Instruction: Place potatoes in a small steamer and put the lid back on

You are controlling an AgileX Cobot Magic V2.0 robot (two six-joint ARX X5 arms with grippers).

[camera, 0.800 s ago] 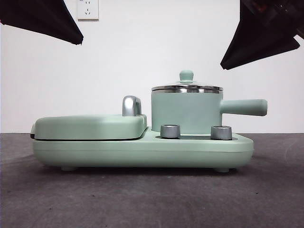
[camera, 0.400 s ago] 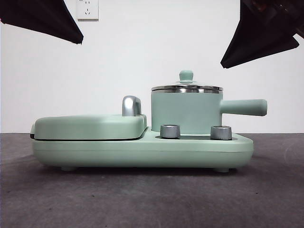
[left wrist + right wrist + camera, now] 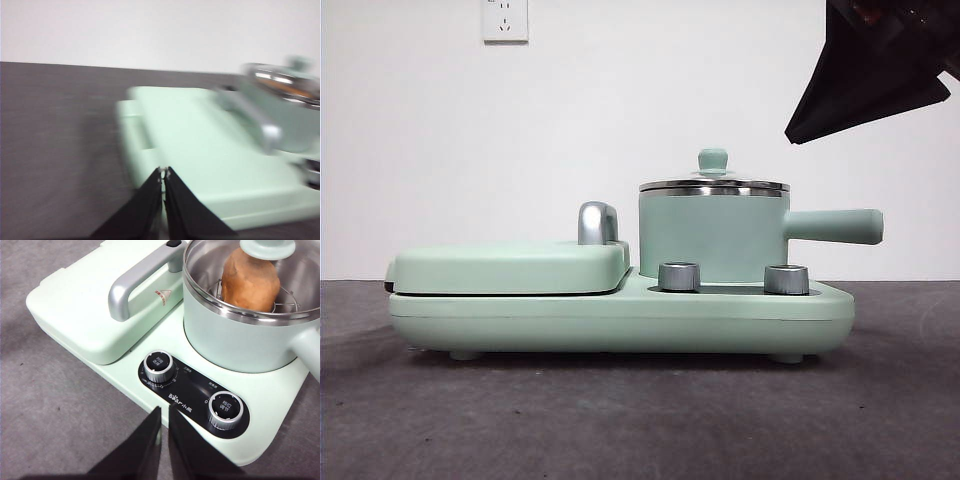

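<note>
The small steamer (image 3: pixel 710 240) stands on the right half of a mint-green appliance base (image 3: pixel 620 320), its long handle (image 3: pixel 835 226) pointing right. The glass lid (image 3: pixel 713 184) sits on it. In the right wrist view the orange-brown potato (image 3: pixel 250 282) lies on a wire rack inside the steamer (image 3: pixel 235 340), under the lid's knob (image 3: pixel 267 247). My right gripper (image 3: pixel 165 411) is shut and empty, above the base's front edge near the knobs. My left gripper (image 3: pixel 163 172) is shut and empty, in front of the griddle cover's (image 3: pixel 200 135) outer end; that view is blurred.
The flat griddle cover (image 3: pixel 510 265) with its chrome handle (image 3: pixel 597 222) fills the base's left half. Two steel control knobs (image 3: pixel 679 276) (image 3: pixel 786 279) stand in front of the steamer. The right arm (image 3: pixel 880 70) hangs dark at the top right. A wall socket (image 3: pixel 505 18) is behind.
The black arm tip at the top left has left the front view. The right arm, steamer and lid have not moved.
</note>
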